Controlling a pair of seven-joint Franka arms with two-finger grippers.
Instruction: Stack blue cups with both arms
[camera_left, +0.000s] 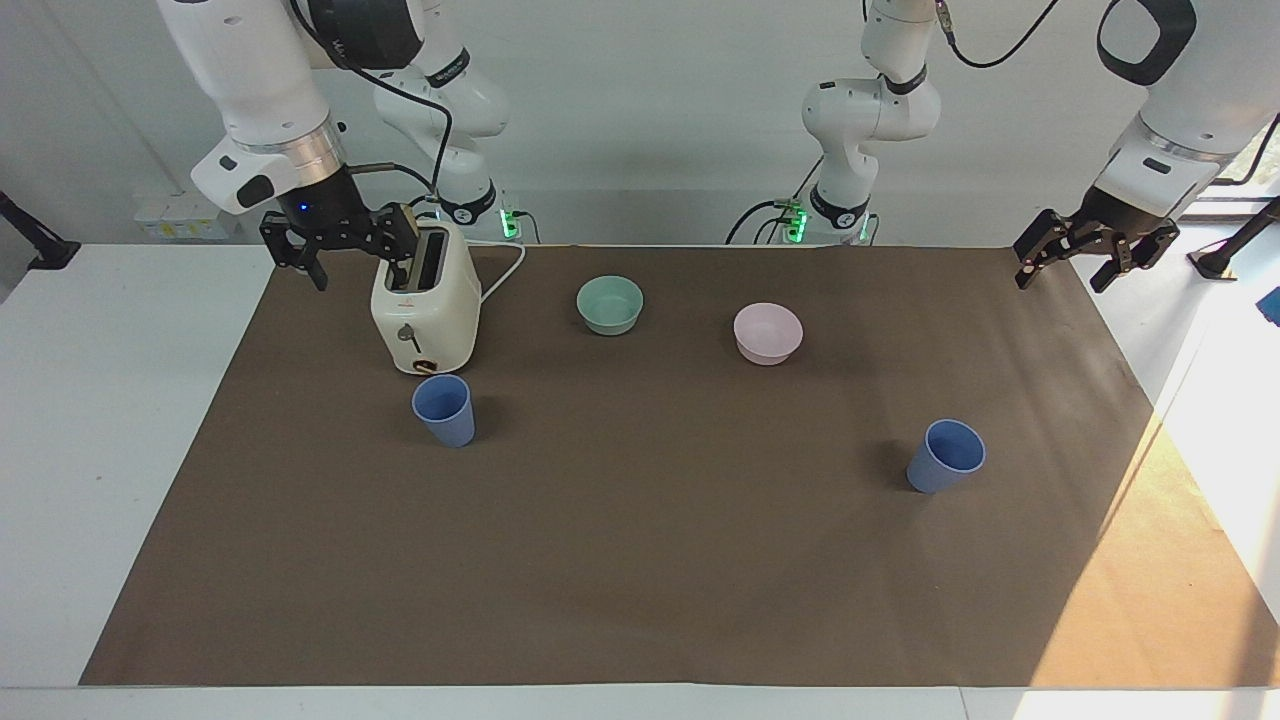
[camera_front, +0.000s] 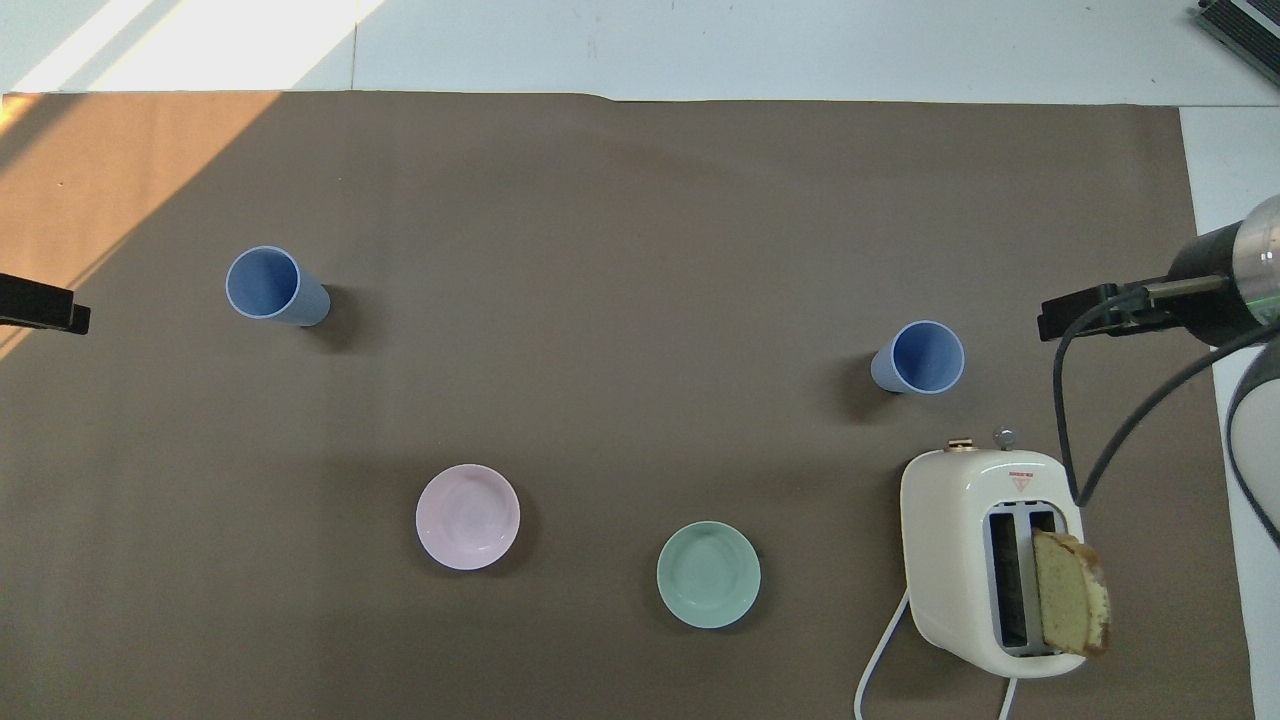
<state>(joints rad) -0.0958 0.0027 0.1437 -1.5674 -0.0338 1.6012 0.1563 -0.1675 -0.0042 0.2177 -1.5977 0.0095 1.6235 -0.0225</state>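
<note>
Two blue cups stand upright and apart on the brown mat. One cup (camera_left: 444, 408) (camera_front: 918, 357) is just off the toaster's lever end, toward the right arm's end of the table. The other cup (camera_left: 946, 456) (camera_front: 272, 286) is toward the left arm's end. My right gripper (camera_left: 355, 262) hangs open in the air beside the toaster's top, holding nothing. My left gripper (camera_left: 1062, 278) hangs open over the mat's corner by its own base, also holding nothing. Both are far from the cups.
A cream toaster (camera_left: 425, 305) (camera_front: 985, 560) with a bread slice (camera_front: 1070, 592) in one slot stands near the right arm. A mint-green bowl (camera_left: 610, 304) and a pale pink bowl (camera_left: 768, 332) sit nearer to the robots than the cups.
</note>
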